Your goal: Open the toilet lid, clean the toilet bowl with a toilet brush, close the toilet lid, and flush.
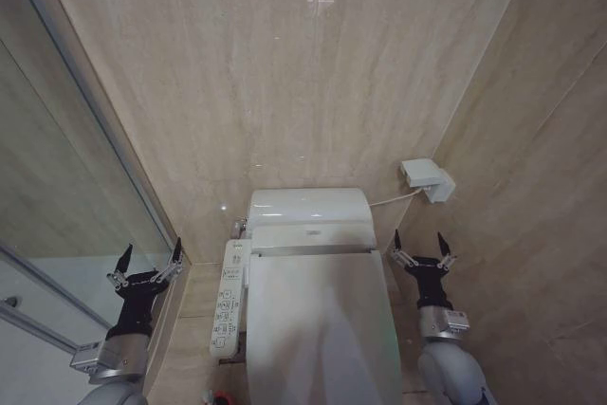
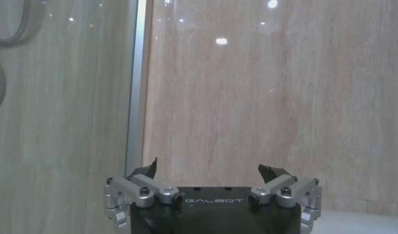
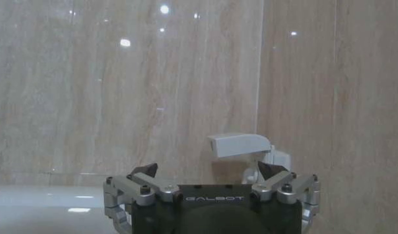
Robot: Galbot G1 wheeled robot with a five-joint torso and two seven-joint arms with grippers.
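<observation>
The toilet lid (image 1: 318,324) is a large white glossy cover lying shut, so the toilet bowl beneath it is hidden. A side button panel (image 1: 229,299) runs along the toilet's left. A small red patch at the floor beside the panel (image 1: 221,397) may be the toilet brush holder; I cannot tell. My left gripper (image 1: 149,256) is raised left of the toilet with its fingers open and nothing between them, seen also in the left wrist view (image 2: 212,170). My right gripper (image 1: 422,240) stands open and holds nothing, right of the toilet, and appears in the right wrist view (image 3: 208,171).
Beige tiled walls close in behind and on the right. A glass shower partition (image 1: 66,187) with a metal frame stands at the left. A white wall box (image 1: 427,179) with a cable hangs right of the toilet's back unit (image 1: 308,211).
</observation>
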